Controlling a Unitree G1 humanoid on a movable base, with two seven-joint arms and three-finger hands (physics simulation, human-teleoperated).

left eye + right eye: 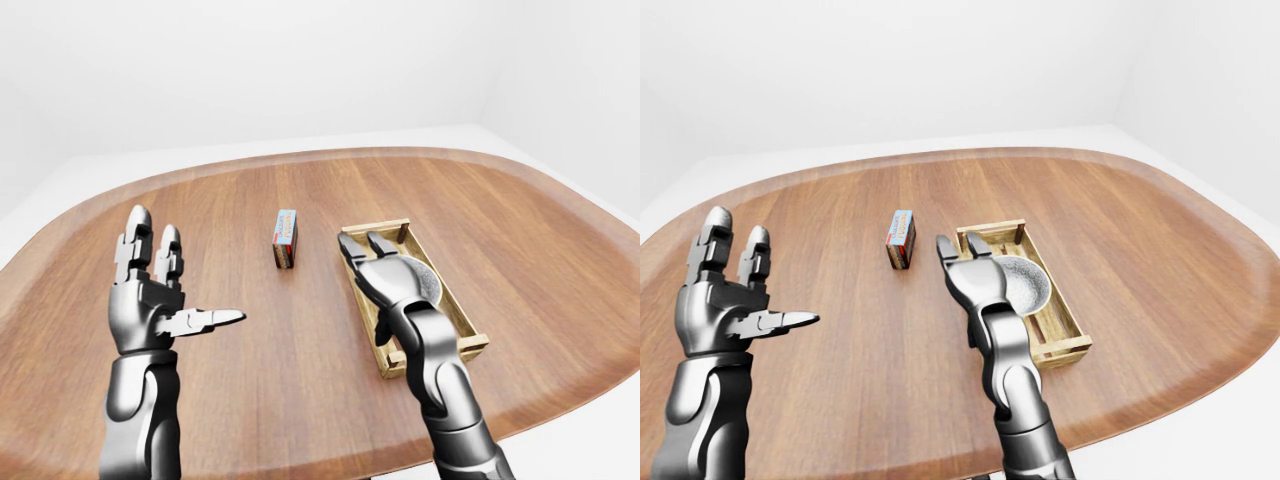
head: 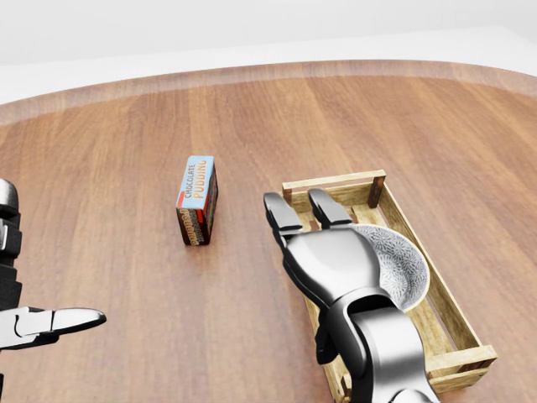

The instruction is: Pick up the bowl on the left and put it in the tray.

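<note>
The grey speckled bowl (image 2: 404, 270) lies inside the wooden slatted tray (image 2: 336, 183), right of centre on the table. My right hand (image 2: 300, 210) hovers over the tray's left side with its back to the camera and hides part of the bowl. Its fingers (image 2: 278, 210) are stretched straight and open, not closed round the bowl; its thumb points down at the hand's left side. My left hand (image 1: 185, 275) is raised at the left of the left-eye view, well away from the tray. It is open and empty, fingers up and thumb pointing right.
A small chocolate pudding box (image 2: 197, 200) stands upright left of the tray, between the two hands. The oval wooden table (image 1: 520, 210) spreads wide on all sides, with its rim near the bottom of the eye views. White floor and walls lie beyond.
</note>
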